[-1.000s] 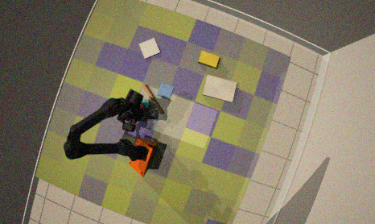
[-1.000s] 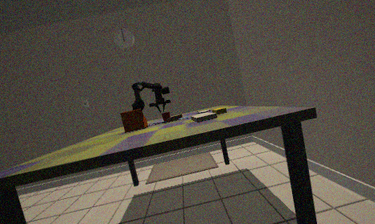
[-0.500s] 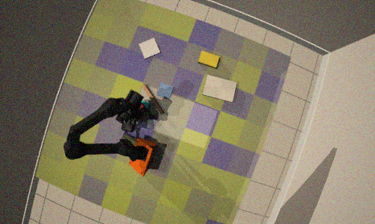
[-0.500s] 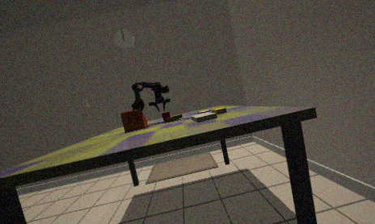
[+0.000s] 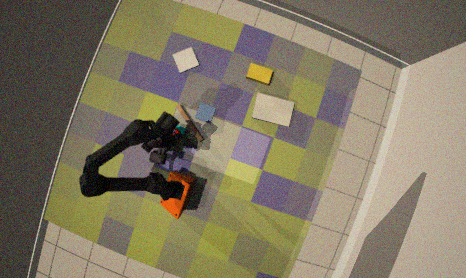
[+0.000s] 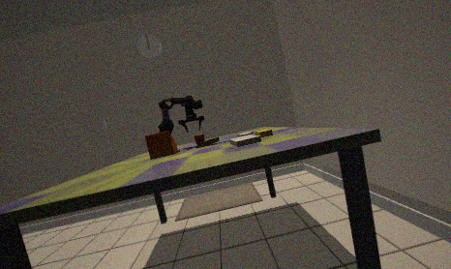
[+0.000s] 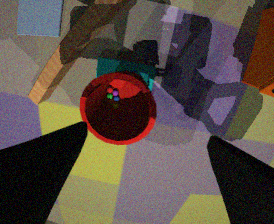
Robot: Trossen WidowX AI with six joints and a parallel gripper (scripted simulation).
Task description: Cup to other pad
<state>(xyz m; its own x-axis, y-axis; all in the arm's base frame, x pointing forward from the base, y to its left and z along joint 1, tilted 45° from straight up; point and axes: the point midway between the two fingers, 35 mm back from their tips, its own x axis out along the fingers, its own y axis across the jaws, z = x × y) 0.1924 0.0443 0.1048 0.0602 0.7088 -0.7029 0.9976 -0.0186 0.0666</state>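
Observation:
The red cup (image 6: 199, 139) (image 7: 119, 117) stands upright, with several small coloured marbles (image 7: 113, 94) inside it. A teal pad (image 5: 181, 129) (image 7: 105, 66) shows behind the cup's rim in the wrist view; the cup appears to stand on it, but hides much of it. A light blue pad (image 5: 205, 112) (image 7: 39, 17) lies a short way off, with nothing on it. My gripper (image 6: 194, 130) (image 7: 149, 135) is wide open and empty above the cup. In the wrist view its left fingertip is near the rim and its right one well clear. In the top view the arm largely hides the cup.
A wooden bar (image 5: 190, 122) (image 7: 45, 77) lies between the pads. A large white block (image 5: 273, 109) (image 6: 246, 140), a yellow block (image 5: 260, 73) (image 6: 264, 132) and a white square (image 5: 186, 59) lie farther off. An orange block (image 5: 176, 202) (image 6: 161, 145) (image 7: 268, 47) stands by the arm's base.

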